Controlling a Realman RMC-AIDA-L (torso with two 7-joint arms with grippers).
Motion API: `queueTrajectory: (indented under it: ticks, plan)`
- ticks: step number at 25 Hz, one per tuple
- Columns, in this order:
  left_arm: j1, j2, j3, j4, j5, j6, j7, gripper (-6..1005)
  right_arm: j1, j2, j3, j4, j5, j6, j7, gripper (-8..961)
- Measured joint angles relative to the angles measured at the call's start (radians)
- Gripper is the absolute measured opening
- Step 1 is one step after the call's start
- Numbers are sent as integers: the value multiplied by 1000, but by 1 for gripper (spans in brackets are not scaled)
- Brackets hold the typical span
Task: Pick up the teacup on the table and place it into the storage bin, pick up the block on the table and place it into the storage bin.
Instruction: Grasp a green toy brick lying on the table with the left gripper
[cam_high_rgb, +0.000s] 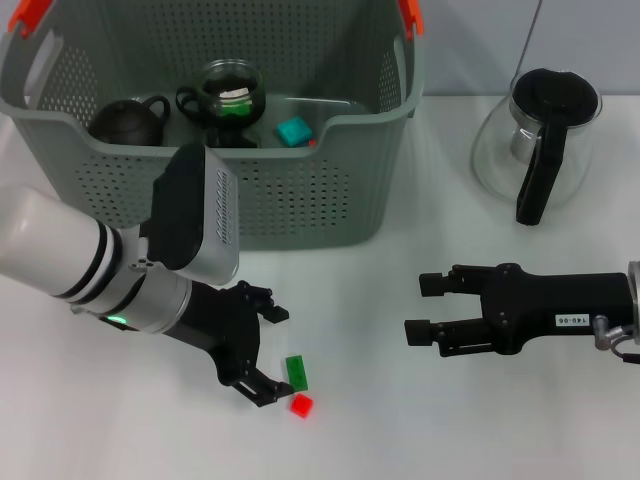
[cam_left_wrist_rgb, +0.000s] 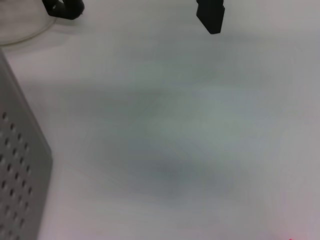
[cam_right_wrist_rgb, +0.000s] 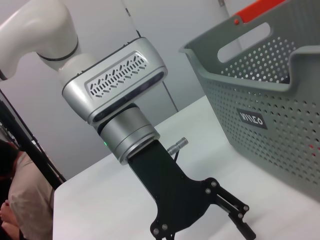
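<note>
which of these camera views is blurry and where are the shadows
Left wrist view: soft and out of focus, the table a pale blur with a dim shadow patch in the middle. Head view: sharp; the left gripper and the right gripper cast faint shadows on the table. Right wrist view: clear, the storage bin evenly lit.

left hand (cam_high_rgb: 268, 352): low, fingers spread | right hand (cam_high_rgb: 430, 308): hovering, fingers apart

We see a grey-green perforated bin (cam_high_rgb: 300, 200) with orange clips (cam_high_rgb: 410, 15), a green block (cam_high_rgb: 297, 372), a red block (cam_high_rgb: 302, 405), a teal block (cam_high_rgb: 294, 131), black grippers and a white table (cam_high_rgb: 400, 420).
</note>
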Motion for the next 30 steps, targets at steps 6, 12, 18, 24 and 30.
queueTrajectory:
  ticks: [6, 12, 18, 24, 30]
  plan:
    - [-5, -1, 5, -18, -17, -13, 0, 949, 2, 1, 0, 0, 5, 0, -6, 917]
    - [-5, -1, 20, -38, -37, -37, 7, 950, 3, 1, 0, -2, 6, 0, -6, 916]
    - [-7, -1, 52, -39, -56, -49, 6, 949, 7, 1, 9, -2, 4, 0, -6, 916]
    - [-15, -1, 80, -37, -70, -46, 7, 949, 7, 2, 12, -4, 2, 0, -6, 916]
    - [-18, 0, 84, -23, -70, -50, 2, 949, 6, 2, 12, -4, 3, 0, -6, 916]
